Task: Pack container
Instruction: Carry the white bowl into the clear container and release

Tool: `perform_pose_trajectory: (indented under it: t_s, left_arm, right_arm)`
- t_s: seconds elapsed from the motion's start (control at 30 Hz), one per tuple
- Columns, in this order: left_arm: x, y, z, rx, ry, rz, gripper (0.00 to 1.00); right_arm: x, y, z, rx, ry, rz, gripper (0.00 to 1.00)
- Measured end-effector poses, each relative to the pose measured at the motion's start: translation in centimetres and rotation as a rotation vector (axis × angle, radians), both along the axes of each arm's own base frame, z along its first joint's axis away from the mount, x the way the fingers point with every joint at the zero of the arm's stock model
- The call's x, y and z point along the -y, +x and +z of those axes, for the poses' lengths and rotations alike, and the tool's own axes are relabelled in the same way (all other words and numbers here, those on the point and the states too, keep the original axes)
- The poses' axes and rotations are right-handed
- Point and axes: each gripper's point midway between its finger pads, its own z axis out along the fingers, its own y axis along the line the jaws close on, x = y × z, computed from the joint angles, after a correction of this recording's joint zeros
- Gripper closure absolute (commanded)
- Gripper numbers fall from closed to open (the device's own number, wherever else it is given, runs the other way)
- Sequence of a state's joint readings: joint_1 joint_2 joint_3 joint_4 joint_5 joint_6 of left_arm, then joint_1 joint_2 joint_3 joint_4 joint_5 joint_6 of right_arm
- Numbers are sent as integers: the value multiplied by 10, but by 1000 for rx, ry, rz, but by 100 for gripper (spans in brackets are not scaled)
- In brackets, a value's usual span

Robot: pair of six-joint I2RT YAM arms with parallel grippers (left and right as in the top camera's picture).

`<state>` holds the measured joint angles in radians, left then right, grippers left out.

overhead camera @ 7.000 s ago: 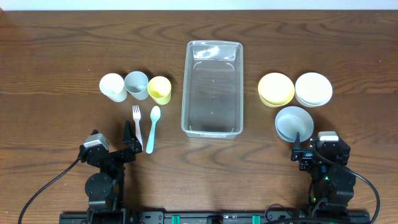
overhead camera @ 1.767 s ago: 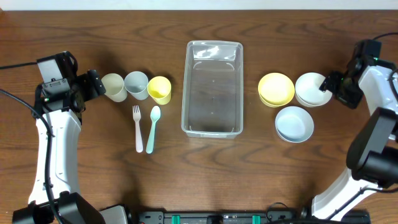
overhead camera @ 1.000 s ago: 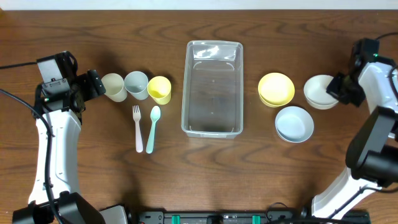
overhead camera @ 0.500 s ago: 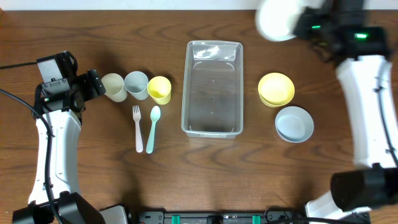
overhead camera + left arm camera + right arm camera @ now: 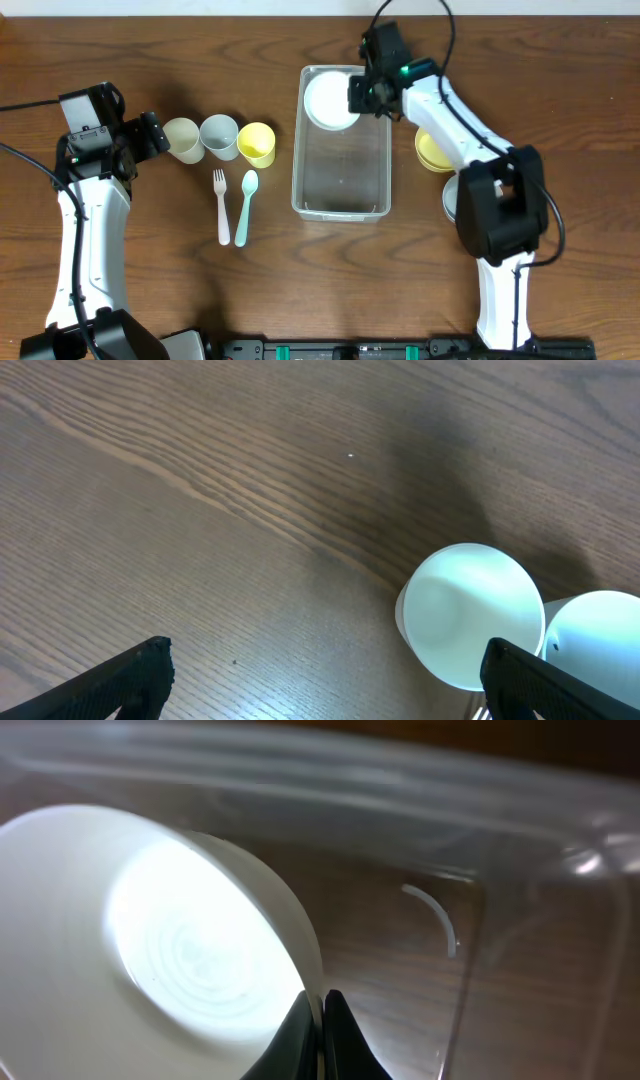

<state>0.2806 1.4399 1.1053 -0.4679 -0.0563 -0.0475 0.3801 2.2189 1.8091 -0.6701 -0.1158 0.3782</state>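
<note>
The clear rectangular container [image 5: 297, 165] stands in the middle of the table. My right gripper [image 5: 358, 96] is shut on the rim of a white bowl [image 5: 331, 100], which it holds over the container's far end. In the right wrist view the two fingertips [image 5: 321, 1020] pinch the white bowl's [image 5: 150, 950] wall, with the container's clear wall [image 5: 400, 780] behind it. At the left, my left gripper [image 5: 150, 134] stands open beside a cream cup [image 5: 182, 140], not touching it. Its wrist view shows the gripper [image 5: 325, 680] wide apart over bare wood, the cream cup [image 5: 470, 615] lying ahead.
A grey-blue cup [image 5: 219, 137] and a yellow cup [image 5: 257, 144] stand in a row with the cream one. A white fork [image 5: 221, 205] and a mint spoon [image 5: 245, 207] lie below them. A yellow bowl [image 5: 437, 152] and a pale blue bowl [image 5: 450, 200] sit partly under my right arm.
My right arm has swung from the back right corner leftward, carrying the white bowl to above the container's far end. The left arm has moved out from near its base to beside the cream cup.
</note>
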Motion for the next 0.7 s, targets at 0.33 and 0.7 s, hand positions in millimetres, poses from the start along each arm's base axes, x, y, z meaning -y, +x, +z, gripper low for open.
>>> perform_pose_trajectory:
  t_s: [0.33, 0.7]
  left_arm:
    - [0, 0, 0, 0, 0, 0, 2]
    - [0, 0, 0, 0, 0, 0, 2]
  right_arm:
    - [5, -4, 20, 3, -31, 31, 42]
    - [176, -61, 203, 110, -200, -300, 50]
